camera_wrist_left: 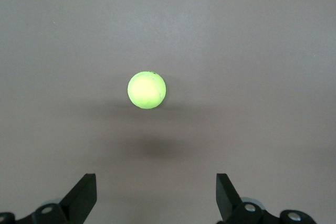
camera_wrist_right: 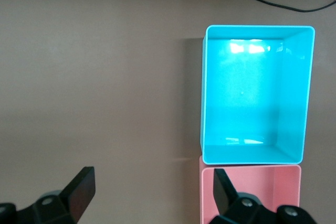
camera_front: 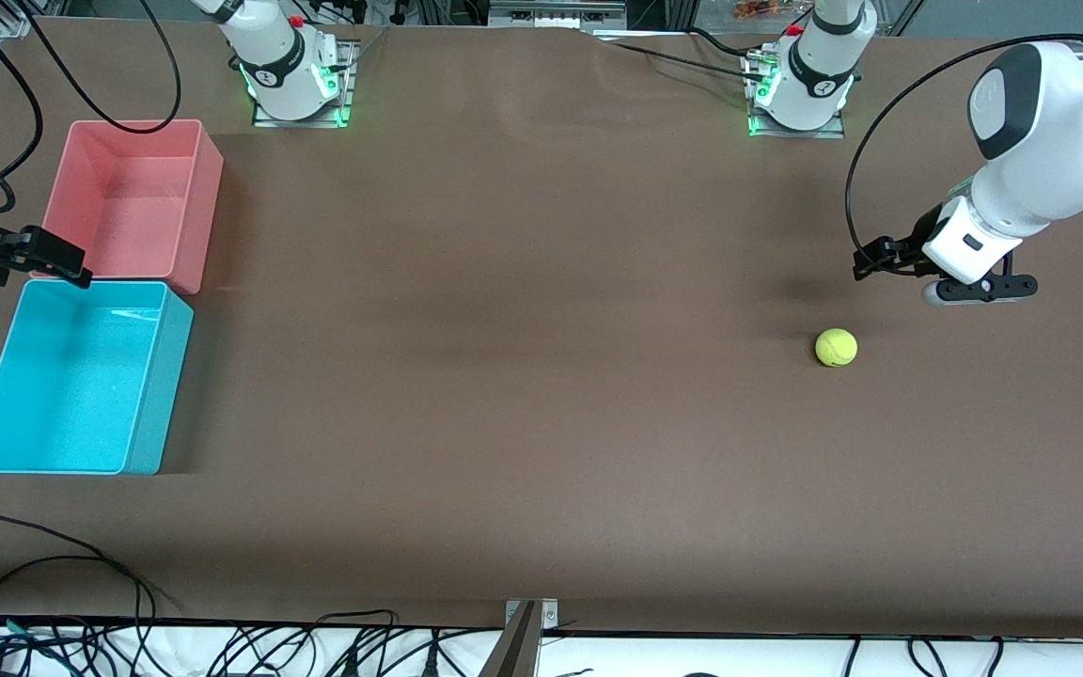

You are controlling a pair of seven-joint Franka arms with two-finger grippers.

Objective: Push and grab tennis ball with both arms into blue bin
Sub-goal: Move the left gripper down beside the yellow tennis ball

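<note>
Nothing is done yet. The small fuzzy yellow-green tennis ball (camera_front: 836, 347) is sitting on the brown bench (camera_front: 523, 376) near the left arm's end, well apart from the empty bright blue plastic bin (camera_front: 142, 414). The left gripper (camera_wrist_left: 156, 195) is hovering over it and the right gripper (camera_wrist_right: 152, 192) by the bins, both with jaws wide open.

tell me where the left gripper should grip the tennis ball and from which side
Probably across its widest middle, coming straight down from above. The tennis ball is round and sits alone on bare table, so no side matters. The left gripper is open near it.

I'm seeing a fuzzy felt tennis ball (camera_front: 836, 347), matt brown table (camera_front: 504, 376), glossy smooth plastic blue bin (camera_front: 158, 395) and pink bin (camera_front: 208, 202), shiny white arm shells (camera_front: 1040, 141)
</note>
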